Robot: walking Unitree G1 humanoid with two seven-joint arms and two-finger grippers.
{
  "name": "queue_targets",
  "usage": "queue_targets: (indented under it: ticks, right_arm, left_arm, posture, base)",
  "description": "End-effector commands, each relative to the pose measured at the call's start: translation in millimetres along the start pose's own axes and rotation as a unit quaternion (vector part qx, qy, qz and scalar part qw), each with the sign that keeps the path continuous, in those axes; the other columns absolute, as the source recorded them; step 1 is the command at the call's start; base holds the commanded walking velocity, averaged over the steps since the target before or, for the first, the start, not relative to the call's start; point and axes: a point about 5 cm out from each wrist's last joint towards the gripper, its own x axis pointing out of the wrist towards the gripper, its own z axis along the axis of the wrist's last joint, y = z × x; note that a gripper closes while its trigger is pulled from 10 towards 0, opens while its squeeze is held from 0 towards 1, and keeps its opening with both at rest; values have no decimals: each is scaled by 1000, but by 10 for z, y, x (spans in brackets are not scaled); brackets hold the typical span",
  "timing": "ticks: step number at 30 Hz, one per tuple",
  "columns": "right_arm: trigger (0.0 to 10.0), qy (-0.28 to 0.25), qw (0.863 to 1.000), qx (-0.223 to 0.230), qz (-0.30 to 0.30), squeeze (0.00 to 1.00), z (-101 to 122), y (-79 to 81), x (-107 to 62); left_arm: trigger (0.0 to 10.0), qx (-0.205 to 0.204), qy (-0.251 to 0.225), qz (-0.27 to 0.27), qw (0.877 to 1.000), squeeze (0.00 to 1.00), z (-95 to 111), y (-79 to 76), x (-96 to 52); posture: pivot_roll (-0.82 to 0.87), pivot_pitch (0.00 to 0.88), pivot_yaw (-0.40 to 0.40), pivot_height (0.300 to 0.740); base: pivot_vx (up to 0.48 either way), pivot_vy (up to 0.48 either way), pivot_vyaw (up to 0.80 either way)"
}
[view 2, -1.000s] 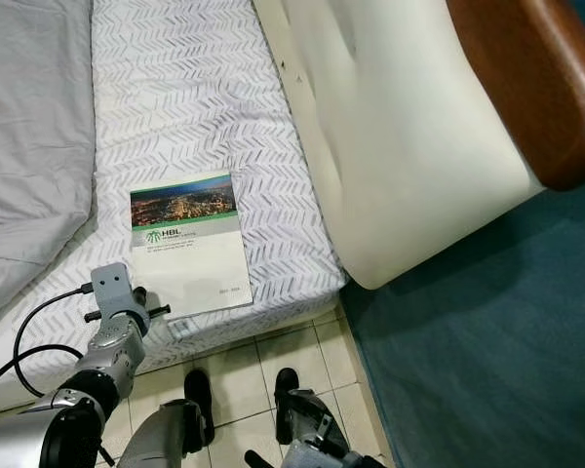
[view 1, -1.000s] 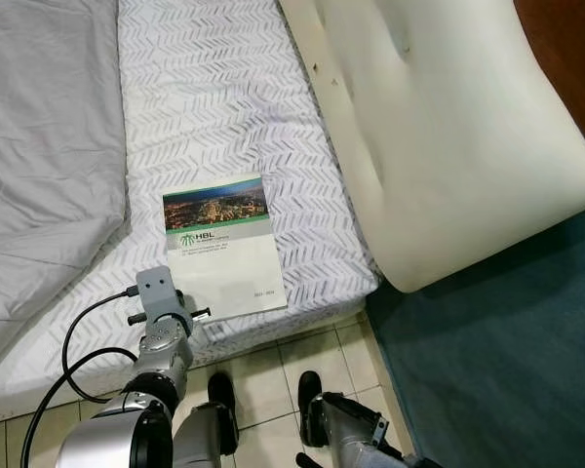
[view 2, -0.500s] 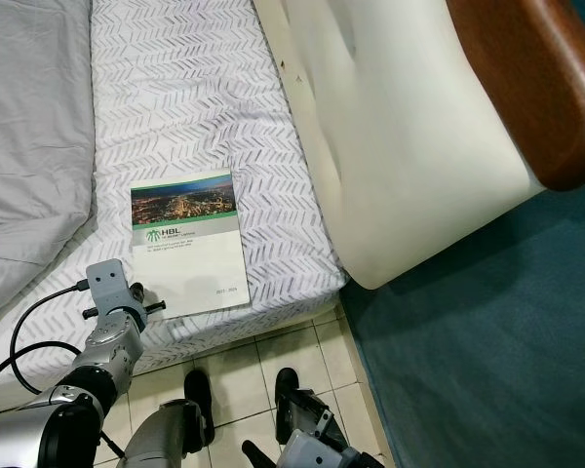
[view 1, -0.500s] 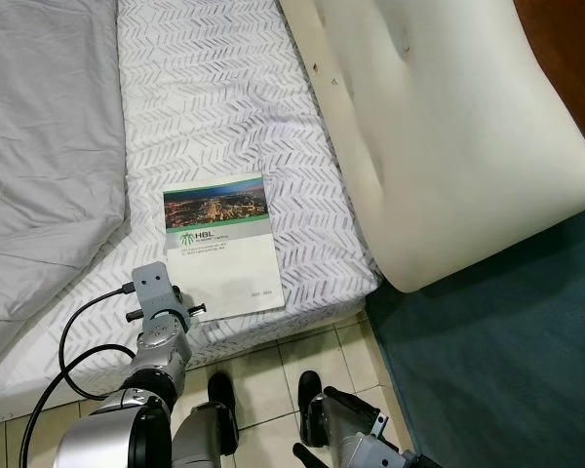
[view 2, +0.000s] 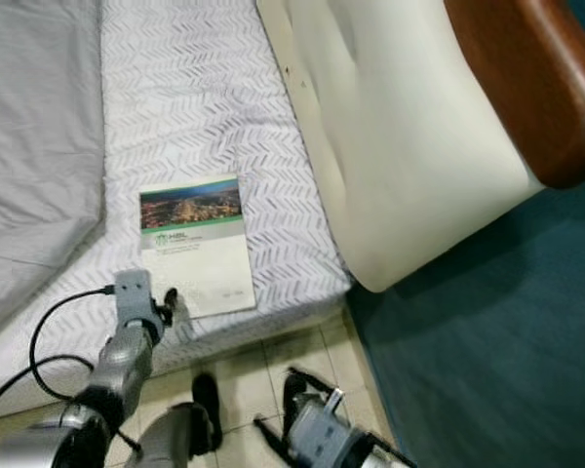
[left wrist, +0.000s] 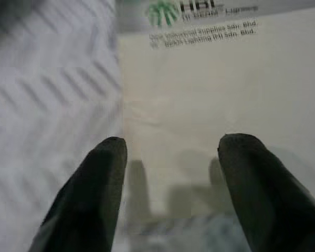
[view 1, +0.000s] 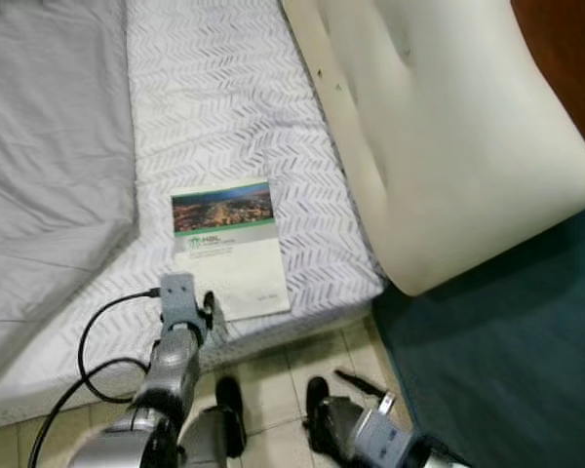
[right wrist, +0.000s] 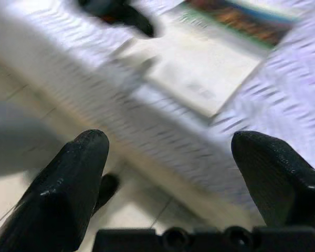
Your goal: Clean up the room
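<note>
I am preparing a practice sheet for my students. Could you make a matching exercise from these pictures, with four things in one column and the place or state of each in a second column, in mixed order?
Column 1
1. booklet
2. left claw
3. grey blanket
4. right claw

Column 2
A. open, low over the tiled floor, facing the side of the mattress
B. lying flat near the mattress's front edge
C. open, at the booklet's near edge
D. covering the left part of the bed

Pairs: 1-B, 2-C, 3-D, 4-A
</note>
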Motion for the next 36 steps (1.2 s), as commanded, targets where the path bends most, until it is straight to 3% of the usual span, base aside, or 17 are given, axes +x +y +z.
queue_targets:
  ticks: [1,2,4,5,6,7,11,13,19,24,36]
  right_arm:
    - [10000,30,999,34,-6,0,-132,53,-72]
    - [10000,37,998,52,-30,0,-168,-32,-38]
    - [10000,35,985,118,-121,0,-183,-381,66]
    - [10000,35,985,118,-121,0,-183,-381,66]
    - [10000,28,977,143,-157,0,-176,-540,127]
    - [10000,10,967,160,-197,0,-126,-749,223]
    - [10000,-14,953,188,-237,0,-35,-938,294]
    - [10000,-32,943,209,-256,0,28,-1047,354]
    - [10000,-32,941,210,-264,0,25,-1087,393]
    - [10000,-34,933,219,-285,0,-7,-1097,333]
    - [10000,-21,936,210,-282,0,-59,-1037,273]
  left_arm:
    - [10000,24,-2,-10,1000,1000,-66,33,-39]
    - [10000,40,-11,-13,999,1000,-78,77,-60]
    - [10000,98,-68,-37,992,1000,-32,152,-151]
    - [10000,98,-68,-37,992,1000,-32,152,-151]
    - [10000,115,-96,-49,988,408,15,145,-196]
    - [10000,108,-131,-53,984,0,124,98,-250]
    - [10000,80,-176,-65,979,0,300,-34,-323]
    - [10000,59,-190,-76,977,0,372,-187,-323]
    - [10000,59,-170,-81,980,0,329,-299,-277]
    - [10000,71,-147,-84,983,0,309,-225,-330]
    - [10000,71,-125,-68,987,0,207,-120,-403]
  posture:
    - [-146,224,-8,740]
    - [-109,162,2,740]
    - [-32,44,28,740]
    - [-32,44,28,740]
    - [-3,0,33,740]
    - [23,0,36,740]
    - [35,0,33,740]
    - [42,0,22,740]
    - [31,0,25,740]
    - [21,0,38,740]
    - [26,0,30,740]
  base:
    - [0,0,0]
    - [0,0,0]
    - [0,0,0]
    - [0,0,0]
    - [0,0,0]
    - [0,0,0]
    - [0,0,0]
    - [0,240,0]
    - [0,480,0]
    - [0,480,0]
    - [0,480,-129]
